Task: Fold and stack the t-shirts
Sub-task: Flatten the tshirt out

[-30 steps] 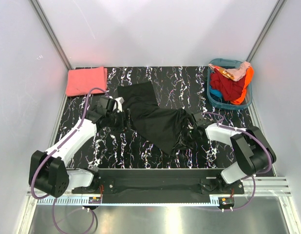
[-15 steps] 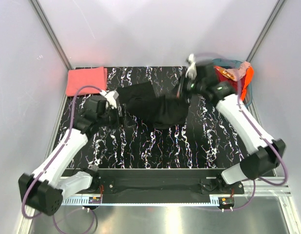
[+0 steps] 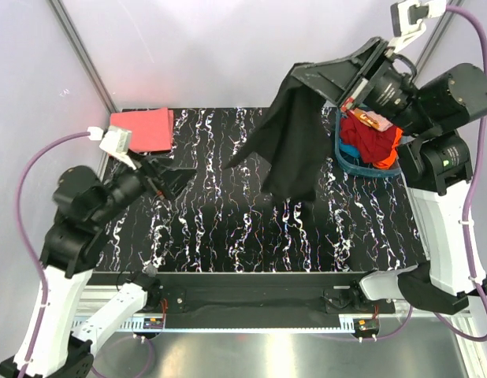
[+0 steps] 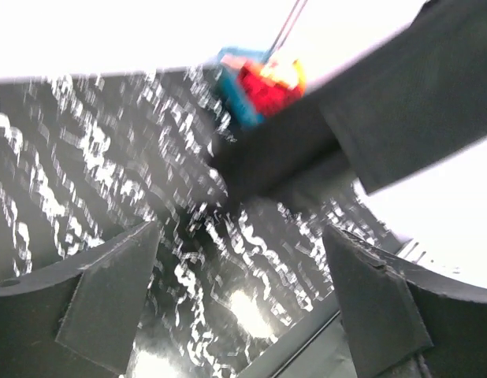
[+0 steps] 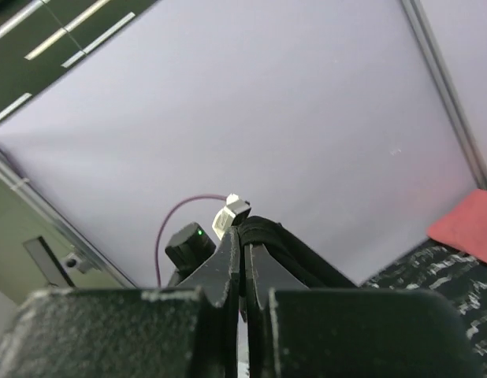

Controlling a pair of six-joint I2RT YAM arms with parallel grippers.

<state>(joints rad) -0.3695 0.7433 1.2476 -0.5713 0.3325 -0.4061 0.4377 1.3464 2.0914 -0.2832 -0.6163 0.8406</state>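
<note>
The desk point(image 3: 228, 236), black with white marbling, fills the floor of a white-walled booth.

The black shirt point(image 3: 295, 150) hangs in the air over the desk's far right part. Its top is bunched at the right pincer and the rest falls in a long, loose drape, with one corner sticking out to the left. From above, the hanging cloth stops just left of the basket. The top view does not show whether the lower hem touches the desk. In the left wrist view the shirt is a blurred dark mass in front of the basket.

The right arm point(image 3: 444, 205) rises tall along the right edge, with its wrist high above the basket. The left arm point(image 3: 70, 228) stands up on the left side.

The teal basket point(image 3: 341, 146) sits in the far right corner, heaped with clothes point(image 3: 369, 142) in red, orange and pale pink.

The pink shirt point(image 3: 145, 128) lies folded flat in the far left corner, well apart from the black one and just beyond the left pincer.

The right pincer point(image 5: 242, 240) is pressed together, with a fold of the black shirt clamped between its fingers.

The left pincer point(image 4: 239, 260) has its fingers wide apart. It hangs above the desk's left side and points towards the hanging shirt and the basket.
</note>
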